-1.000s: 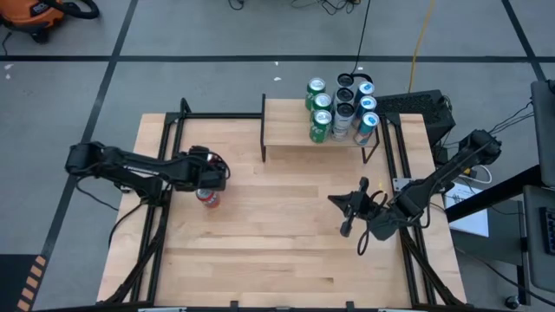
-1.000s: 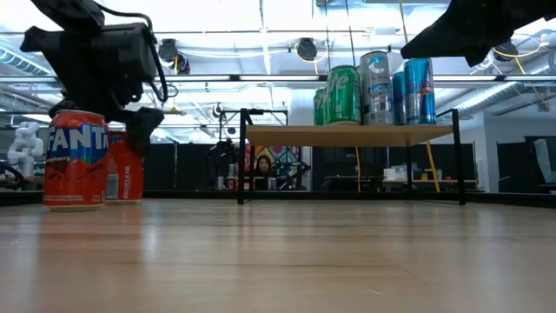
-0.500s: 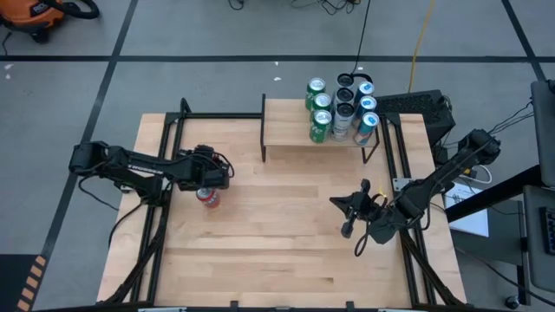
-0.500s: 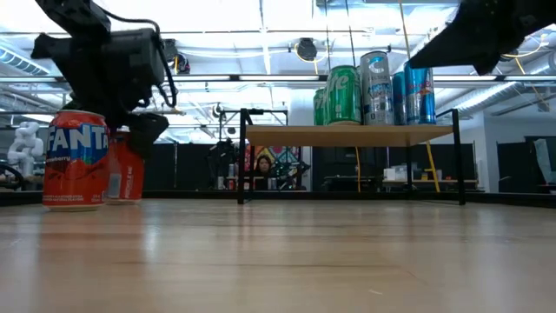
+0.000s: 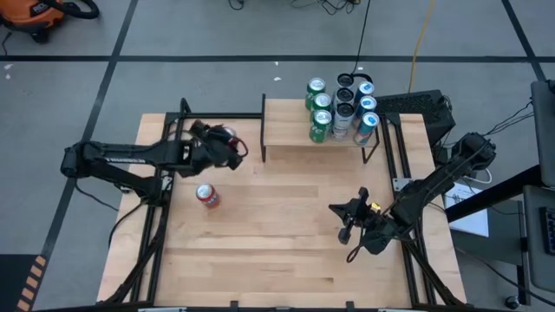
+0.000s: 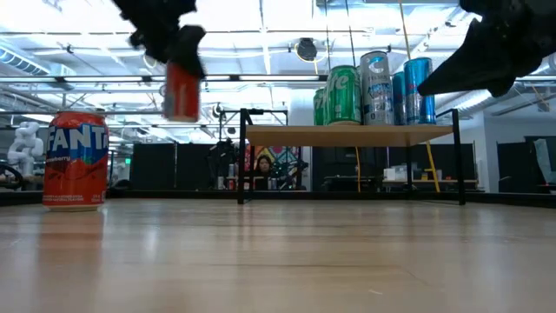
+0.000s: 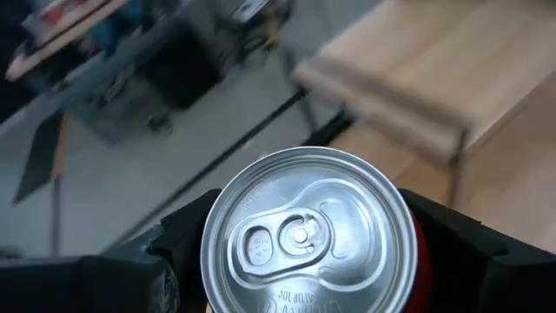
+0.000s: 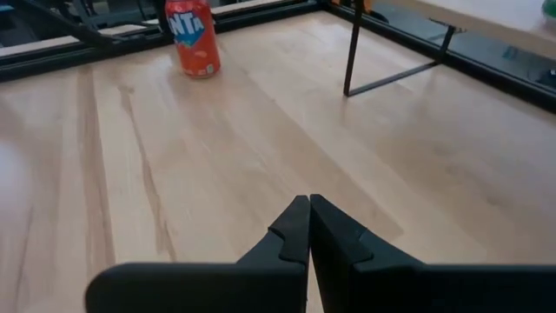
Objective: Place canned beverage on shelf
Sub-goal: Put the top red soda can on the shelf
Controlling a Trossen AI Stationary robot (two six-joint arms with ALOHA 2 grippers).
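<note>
High view: left pincer (image 5: 227,145) aloft, gripping can (image 5: 229,138)

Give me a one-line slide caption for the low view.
Left gripper carries a red can above the table toward the shelf; an orange Fanta can waits.
</note>
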